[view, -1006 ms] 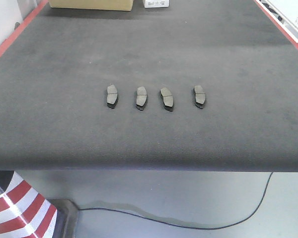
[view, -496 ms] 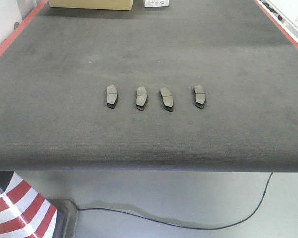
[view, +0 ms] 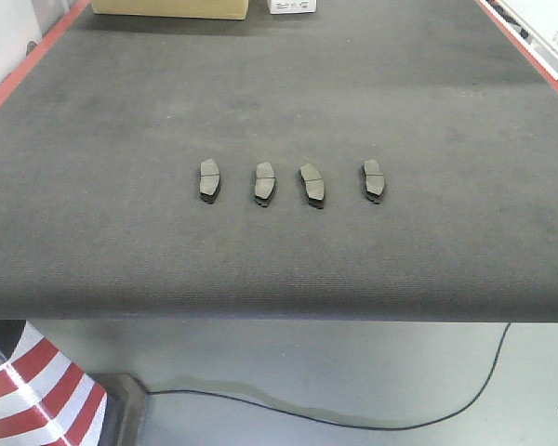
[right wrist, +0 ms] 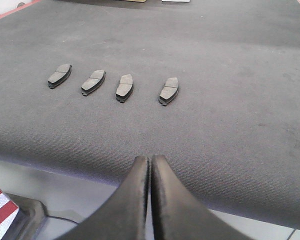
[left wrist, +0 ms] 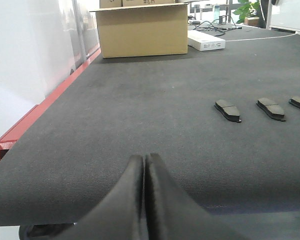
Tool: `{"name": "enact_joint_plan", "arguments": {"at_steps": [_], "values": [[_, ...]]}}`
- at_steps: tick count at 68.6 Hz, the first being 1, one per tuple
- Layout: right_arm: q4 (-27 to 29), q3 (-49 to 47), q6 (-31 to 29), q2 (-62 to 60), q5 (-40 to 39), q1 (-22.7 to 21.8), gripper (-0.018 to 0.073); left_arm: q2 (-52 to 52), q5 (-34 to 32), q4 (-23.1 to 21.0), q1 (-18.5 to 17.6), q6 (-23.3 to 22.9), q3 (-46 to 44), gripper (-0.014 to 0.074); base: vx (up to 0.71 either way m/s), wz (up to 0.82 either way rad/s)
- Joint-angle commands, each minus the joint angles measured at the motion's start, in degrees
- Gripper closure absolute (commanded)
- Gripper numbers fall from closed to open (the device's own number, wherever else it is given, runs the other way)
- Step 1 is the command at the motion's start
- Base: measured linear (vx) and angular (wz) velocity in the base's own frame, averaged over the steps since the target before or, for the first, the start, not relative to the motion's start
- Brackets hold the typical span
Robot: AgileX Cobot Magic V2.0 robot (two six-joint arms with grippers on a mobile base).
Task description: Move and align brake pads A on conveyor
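Lying unchanged, four brake pads [view: 288,182] stay rowed mid-conveyor [view: 121,232]; left pincer [left wrist: 144,165] and right pincer [right wrist: 150,165] remain pressed together at six o'clock: alignment looks finished.

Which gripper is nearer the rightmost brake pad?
Right gripper: the rightmost brake pad lies just ahead of it. From the left gripper, it is beyond the frame's right edge.

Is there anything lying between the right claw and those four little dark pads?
Nothing: in the right wrist view only bare conveyor fabric separates the shut right gripper from the brake pads.
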Motion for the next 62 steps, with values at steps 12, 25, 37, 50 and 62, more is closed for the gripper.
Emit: {"name": "enact_joint_plan", "arguments": {"at_steps": [12, 25, 37, 50, 62], "values": [[-0.39, -1.66, -0.67, 0.41, -4.2, -0.32, 0.0568, -0.81, -4.37, -0.48, -0.14, -0.12, 1.39, 0.0603, 0.0, 0.0], [-0.04, 6.94, -2.38, -2.32, -20.17, -4.46, 0.0568, -0.81, -4.37, -0.48, -0.14, -0.12, 1.39, 0.0603, 0.0, 0.0], [1.6, 19.08, 0.03, -10.46, -28.03, -15.17, 0.0568, -0.81, -4.37, -0.48, -0.14, -0.12, 1.39, 0.0603, 0.0, 0.0], [1.6, 24.82, -0.03, -21.95, -20.88, -18.24, 0.0568, -0.81, -4.37, -0.48, -0.14, -0.12, 1.39, 0.0603, 0.0, 0.0], [1.68, 24.96, 0.32, -24.88, -18.05, -18.12, 0.0568, -0.74, -4.35, -0.48, -0.14, -0.12, 1.38, 0.0603, 0.0, 0.0]]}}
